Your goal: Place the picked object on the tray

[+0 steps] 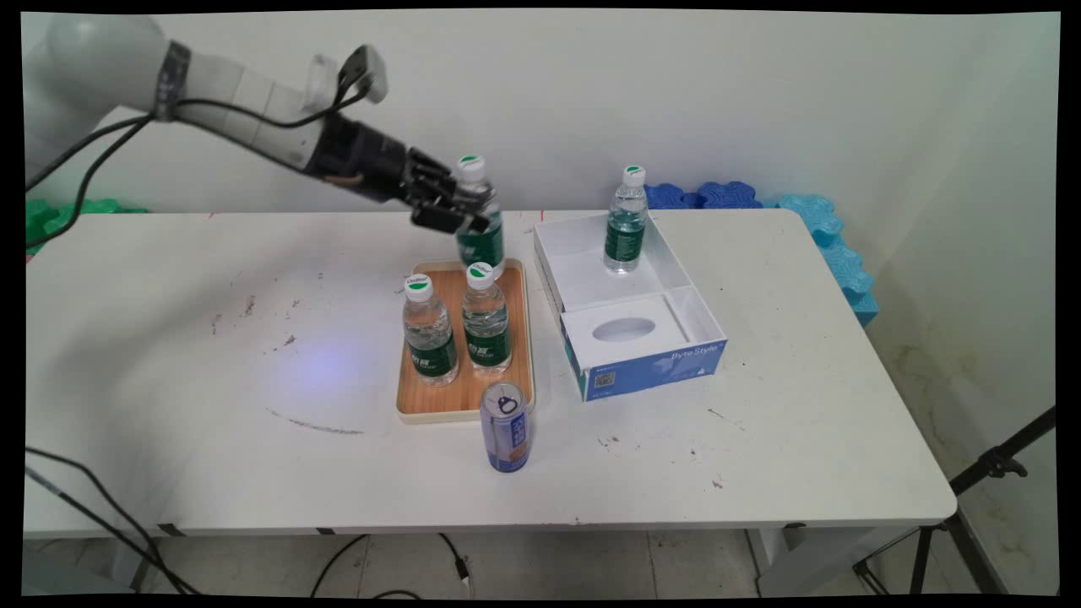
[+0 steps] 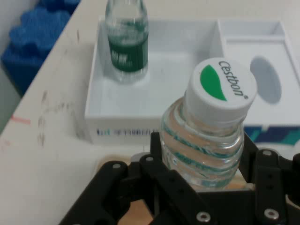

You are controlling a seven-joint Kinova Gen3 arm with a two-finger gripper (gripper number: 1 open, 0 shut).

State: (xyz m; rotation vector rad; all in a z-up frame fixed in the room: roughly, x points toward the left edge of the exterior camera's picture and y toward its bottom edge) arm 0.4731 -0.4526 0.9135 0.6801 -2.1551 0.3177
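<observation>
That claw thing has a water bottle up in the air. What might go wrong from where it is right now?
The gripper holds the bottle around its middle, just above the label, and the heavy body might swing or slip out.

Two more bottles stand on the wooden tray just below, and a drop could topple them.

The white box already has a bottle standing inside, which the carried one might bump.

You can read "Cestbon" in dark letters on the white cap (image 2: pixel 221 84) of the bottle (image 2: pixel 202 140) held up in the hand view. The blue front of the open box (image 1: pixel 654 365) says "ByteStyle". The words on the green bottle labels are too small to read.
</observation>
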